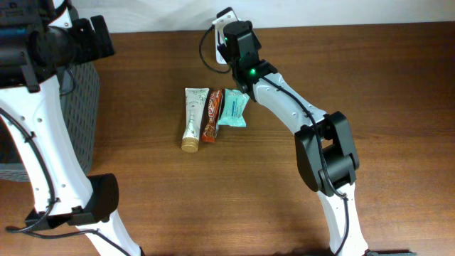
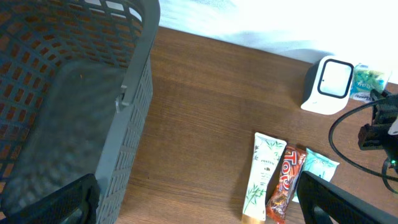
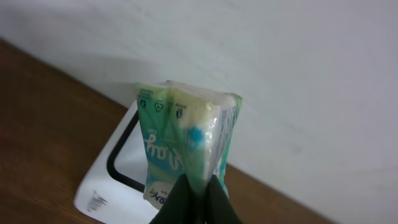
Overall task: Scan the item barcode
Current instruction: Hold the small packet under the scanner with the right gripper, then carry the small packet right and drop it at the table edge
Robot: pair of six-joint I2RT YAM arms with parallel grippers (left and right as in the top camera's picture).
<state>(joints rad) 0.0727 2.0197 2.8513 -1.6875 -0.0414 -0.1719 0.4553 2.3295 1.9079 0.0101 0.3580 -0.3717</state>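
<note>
My right gripper (image 3: 200,183) is shut on the lower edge of a green and white plastic-wrapped pack (image 3: 186,137), which stands upright right above the white barcode scanner (image 3: 112,186) by the back wall. From overhead, that gripper (image 1: 238,39) hovers at the scanner (image 1: 226,16) and hides the pack. The left wrist view shows the scanner (image 2: 328,84) with the pack (image 2: 368,79) just to its right. My left gripper (image 2: 196,205) is open and empty, high above the table between the basket and the row of items.
A grey mesh basket (image 1: 78,107) stands at the table's left edge. A white tube (image 1: 193,117), a red-brown snack bar (image 1: 212,115) and a teal packet (image 1: 232,108) lie side by side mid-table. A black cable (image 1: 206,53) loops from my right gripper.
</note>
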